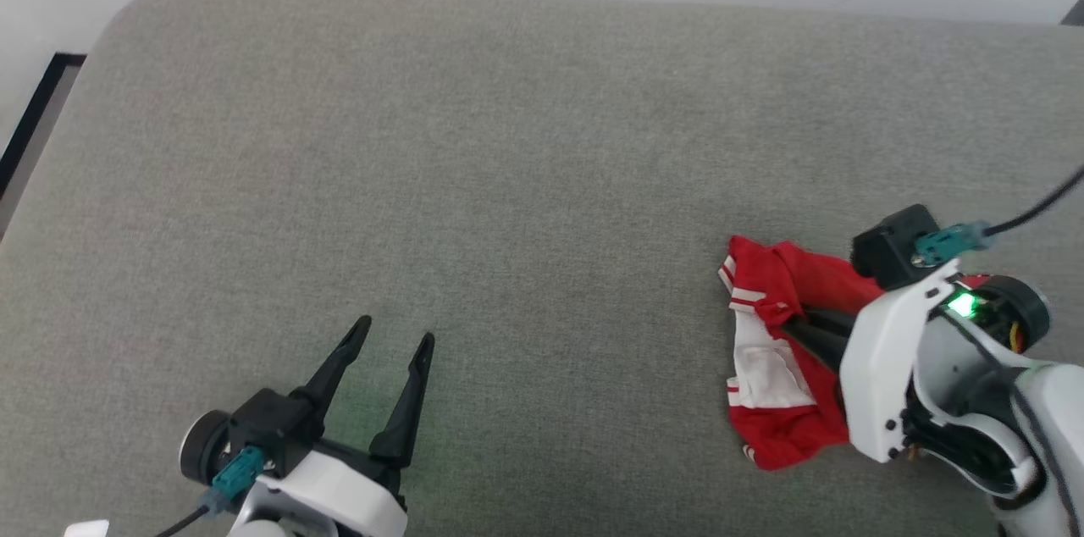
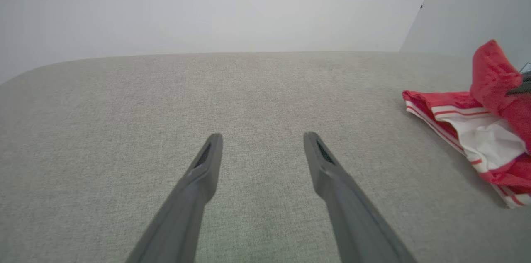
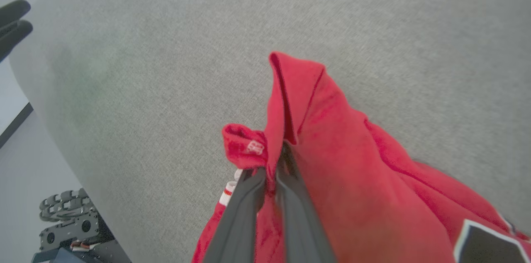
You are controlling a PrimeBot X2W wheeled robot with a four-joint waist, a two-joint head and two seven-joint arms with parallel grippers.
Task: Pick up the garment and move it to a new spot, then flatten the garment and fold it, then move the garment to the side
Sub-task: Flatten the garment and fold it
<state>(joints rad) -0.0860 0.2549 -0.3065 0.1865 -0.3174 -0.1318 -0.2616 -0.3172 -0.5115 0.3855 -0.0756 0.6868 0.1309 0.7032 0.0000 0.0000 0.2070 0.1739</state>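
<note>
Item: garment (image 1: 775,368), a red soft-fabric T-shirt with white short sleeves and red-and-white stripe trim; a corner of black, white-edged lettering shows in the right wrist view.
Location: partly folded at 4 o'clock on the grey fabric-covered worktop (image 1: 508,181), head view.
Right hand (image 3: 274,163): long dark fingers pinched narrow on a raised fold of the red cloth; that fold stands up off the garment, and the bulk rests on the worktop.
Left hand (image 1: 396,332): fingers spread wide, holding nothing, at 7 o'clock, well apart from the garment.
Done (judged): garment flattened and partly folded; a fold now being brought over.
Left (judged): finish the fold, move aside.
Free area: bare worktop from 9 through 12 o'clock.
Progress estimate: late, folding step of the task.
</note>
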